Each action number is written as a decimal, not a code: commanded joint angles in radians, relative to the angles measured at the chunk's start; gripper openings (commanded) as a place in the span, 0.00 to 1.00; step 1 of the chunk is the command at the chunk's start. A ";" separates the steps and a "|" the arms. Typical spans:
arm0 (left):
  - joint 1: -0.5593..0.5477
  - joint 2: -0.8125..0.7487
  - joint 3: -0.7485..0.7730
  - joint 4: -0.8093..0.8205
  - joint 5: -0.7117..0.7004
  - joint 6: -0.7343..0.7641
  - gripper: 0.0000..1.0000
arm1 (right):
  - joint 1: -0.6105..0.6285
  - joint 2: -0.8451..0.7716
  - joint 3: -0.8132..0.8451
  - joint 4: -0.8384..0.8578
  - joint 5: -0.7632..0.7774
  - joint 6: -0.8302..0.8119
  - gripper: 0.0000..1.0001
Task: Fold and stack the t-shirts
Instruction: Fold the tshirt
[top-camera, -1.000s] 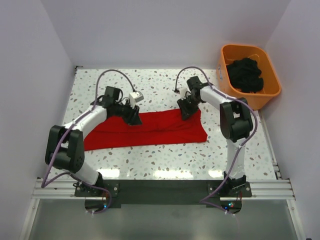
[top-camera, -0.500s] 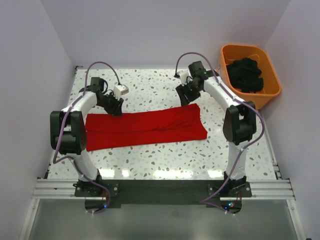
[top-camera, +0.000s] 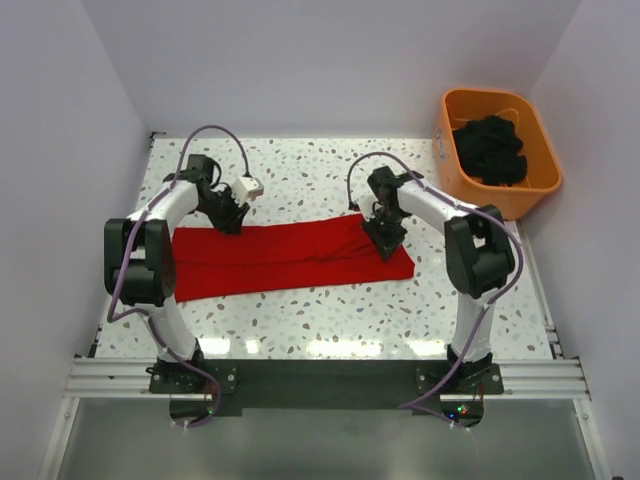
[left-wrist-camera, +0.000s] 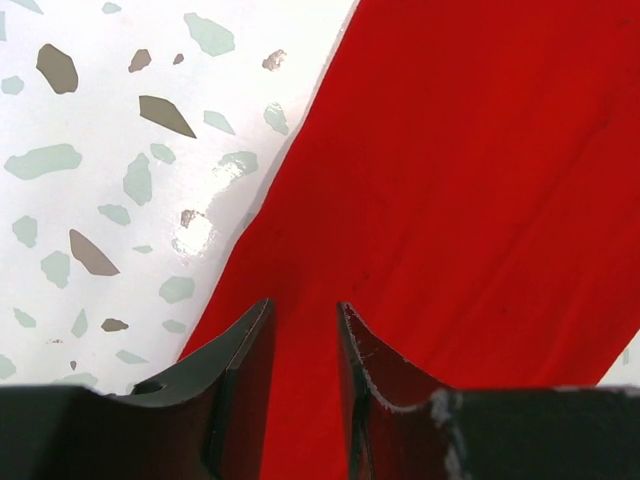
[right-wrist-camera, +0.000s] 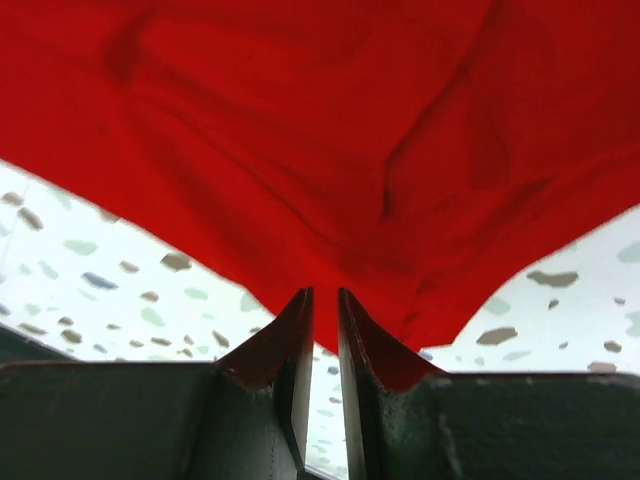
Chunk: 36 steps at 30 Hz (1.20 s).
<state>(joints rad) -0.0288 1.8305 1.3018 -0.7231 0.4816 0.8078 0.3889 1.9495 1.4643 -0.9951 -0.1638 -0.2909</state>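
My right claw (top-camera: 385, 242) hovers over the right end of the shirt (top-camera: 290, 256), nearly shut, not pinching it; left claw (top-camera: 232, 222) hovers part-open, empty.

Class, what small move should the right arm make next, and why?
Probably open the right claw a little: it hovers empty over the right end of the t-shirt, which lies as a long flat band, ready to fold toward the left claw.

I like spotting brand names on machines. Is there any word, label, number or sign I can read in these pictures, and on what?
None: no legible text shows on the red t-shirt, the orange tub, the speckled table, the left arm or the right arm.
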 joint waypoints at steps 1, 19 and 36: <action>0.003 -0.033 0.010 0.002 -0.003 0.022 0.35 | 0.011 0.072 0.033 0.032 0.101 -0.019 0.19; 0.018 -0.169 -0.121 -0.032 0.018 0.152 0.35 | 0.019 0.798 1.139 0.307 0.481 -0.212 0.25; -0.359 -0.168 -0.357 0.122 -0.121 0.002 0.32 | 0.022 0.344 0.766 0.555 0.431 -0.166 0.56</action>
<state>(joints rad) -0.3431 1.6447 0.9535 -0.6518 0.4030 0.8497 0.4122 2.4535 2.2391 -0.4122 0.2993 -0.5117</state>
